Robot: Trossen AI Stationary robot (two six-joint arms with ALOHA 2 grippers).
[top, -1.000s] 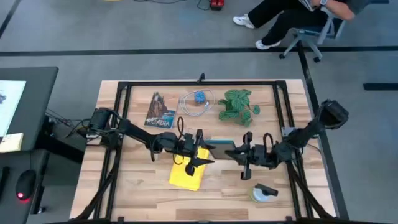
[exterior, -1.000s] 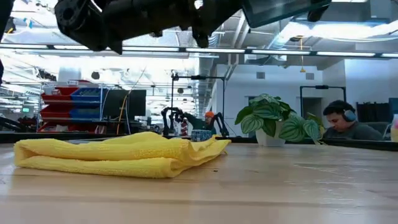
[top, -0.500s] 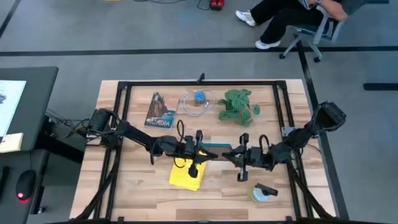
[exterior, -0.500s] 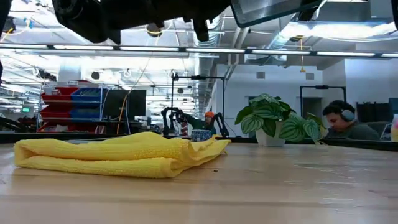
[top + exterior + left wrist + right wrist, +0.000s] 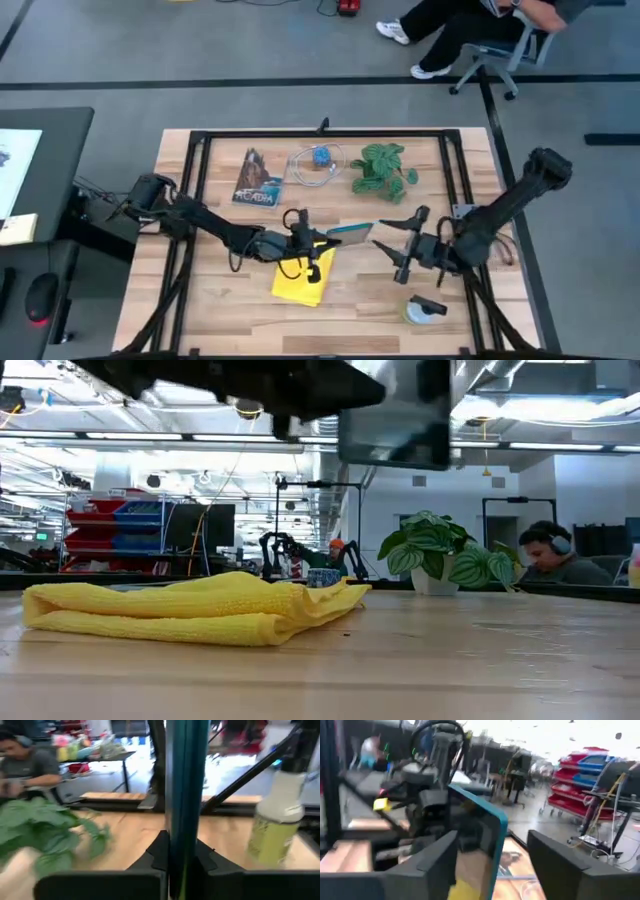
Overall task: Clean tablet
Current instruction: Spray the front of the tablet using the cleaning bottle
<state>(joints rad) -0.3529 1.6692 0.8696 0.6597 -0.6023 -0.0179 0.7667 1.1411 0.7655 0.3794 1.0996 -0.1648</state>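
"ACADIA" printed on the colourful booklet (image 5: 258, 177), no other text readable

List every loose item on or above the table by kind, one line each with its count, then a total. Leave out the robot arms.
Tablet, held in the left gripper: 1
Yellow cloth: 1
ACADIA booklet: 1
Potted plant: 1
Spray bottle: 1
Cable coil with a blue part: 1
Total: 6

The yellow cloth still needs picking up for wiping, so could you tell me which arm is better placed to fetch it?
The right. Its hand is open and free beside the yellow cloth, while the left hand is shut on the tablet, holding it in the air.
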